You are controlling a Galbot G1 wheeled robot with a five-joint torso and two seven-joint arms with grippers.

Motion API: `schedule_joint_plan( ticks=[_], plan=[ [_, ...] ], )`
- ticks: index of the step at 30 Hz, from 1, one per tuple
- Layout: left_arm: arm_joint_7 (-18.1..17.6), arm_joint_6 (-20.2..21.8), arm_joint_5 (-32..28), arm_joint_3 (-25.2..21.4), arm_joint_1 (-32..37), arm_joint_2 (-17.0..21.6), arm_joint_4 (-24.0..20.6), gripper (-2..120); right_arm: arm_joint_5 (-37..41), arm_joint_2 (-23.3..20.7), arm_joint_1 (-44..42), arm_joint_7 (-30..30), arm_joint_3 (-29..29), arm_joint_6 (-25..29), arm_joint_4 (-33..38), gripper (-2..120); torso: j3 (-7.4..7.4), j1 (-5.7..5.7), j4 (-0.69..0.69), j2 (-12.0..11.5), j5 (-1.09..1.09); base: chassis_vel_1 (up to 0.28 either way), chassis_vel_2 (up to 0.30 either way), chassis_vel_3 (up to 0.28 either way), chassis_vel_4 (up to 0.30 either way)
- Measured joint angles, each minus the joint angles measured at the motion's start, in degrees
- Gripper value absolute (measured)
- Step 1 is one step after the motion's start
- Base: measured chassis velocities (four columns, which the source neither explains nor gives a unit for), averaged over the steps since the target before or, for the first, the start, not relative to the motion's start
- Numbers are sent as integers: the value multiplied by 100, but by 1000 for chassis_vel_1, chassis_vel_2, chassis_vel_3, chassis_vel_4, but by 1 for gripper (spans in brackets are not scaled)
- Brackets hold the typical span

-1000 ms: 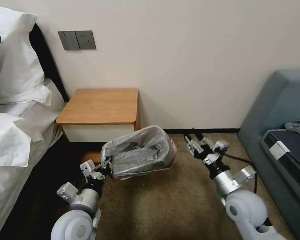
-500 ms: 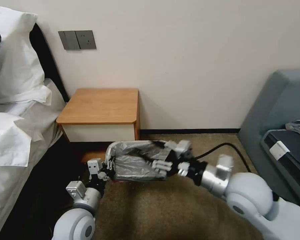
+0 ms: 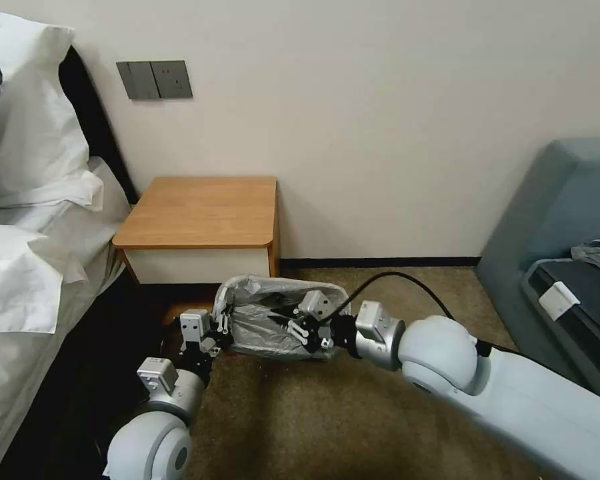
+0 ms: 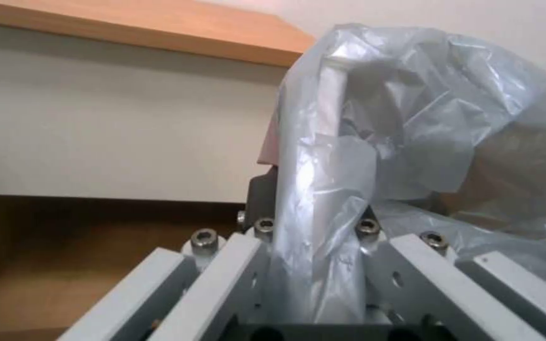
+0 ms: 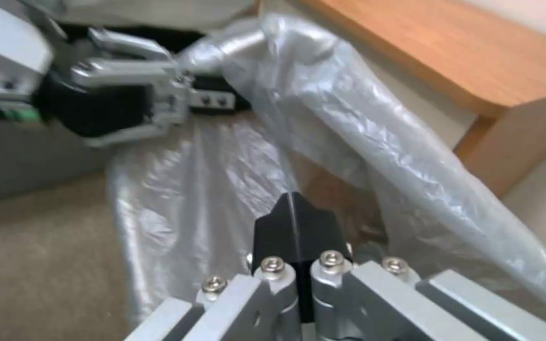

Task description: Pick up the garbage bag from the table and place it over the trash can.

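The garbage bag [image 3: 273, 320] was already draped over the trash can [image 3: 317, 353], which stood on the brown carpet [image 3: 313, 427] just in front of the nightstand's right corner, lower than the tabletop [image 3: 200, 212]; the grey plastic covered the bin almost entirely, so that I could make out only a sliver of the bin's body at the near right side and a thin pinkish-red strip of it along the lower edge

The left claw [image 3: 221, 325] was at the bin's left end, its fingers closed on a fold of the garbage bag; in the left wrist view the plastic [image 4: 323, 199] ran straight up out from between the two grey fingers [image 4: 412, 265], pinched tight, with the cream drawer front [image 4: 115, 137] of the nightstand behind it

The right claw [image 3: 305, 328] reached in from the right, low over the mouth of the bin, its tips inside the lined opening; in the right wrist view its two black pads [image 5: 295, 232] sat pressed together with no gap between them and nothing that I could see caught in them, the wrinkled bag [image 5: 210, 180] spread beneath and beyond them, and the left claw [image 5: 181, 92] visible farther off at the bag's far edge

The bed with its white pillows [image 3: 27, 167] lay to the left of the nightstand, and a grey-blue sofa [image 3: 560, 220] stood well apart on the right; the tabletop carried nothing
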Motion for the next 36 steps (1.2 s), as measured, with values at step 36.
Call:
schedule_joint_plan(
  ticks=[36],
  plan=[
    [390,-361,674,-75,347,-94,-512,3,594,963,2251,1866,-2617,-1106,-1265,0,0,0,1,0,0,0,0,0,0]
  ],
)
